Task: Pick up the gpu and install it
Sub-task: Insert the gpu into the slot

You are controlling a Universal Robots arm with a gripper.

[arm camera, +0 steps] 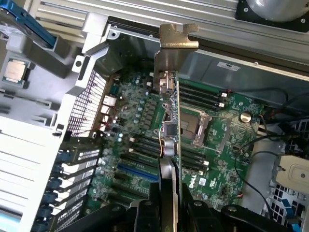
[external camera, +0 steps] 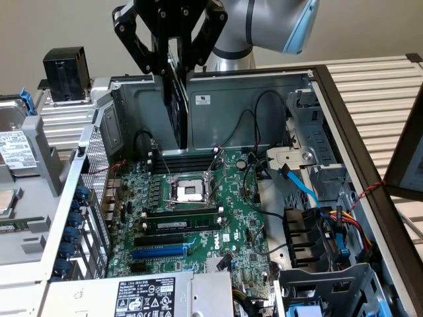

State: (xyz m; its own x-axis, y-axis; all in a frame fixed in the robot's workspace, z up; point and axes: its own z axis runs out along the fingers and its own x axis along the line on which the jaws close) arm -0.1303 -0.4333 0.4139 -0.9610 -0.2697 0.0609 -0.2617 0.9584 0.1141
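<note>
Hand [arm camera: 169, 200] clamping gpu [arm camera: 171, 128], long axis vertical

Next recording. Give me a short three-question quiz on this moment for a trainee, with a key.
1. True or false: the gripper is shut on the graphics card, which hangs edge-down above the motherboard, not in any slot.
2. The blue slot on the motherboard is: A) empty; B) filled by a card; C) covered by a hand.
3. Short answer: does a cooler sit on the processor socket?

Key: 1 true. 2 A. 3 no, the socket is uncovered.
</note>
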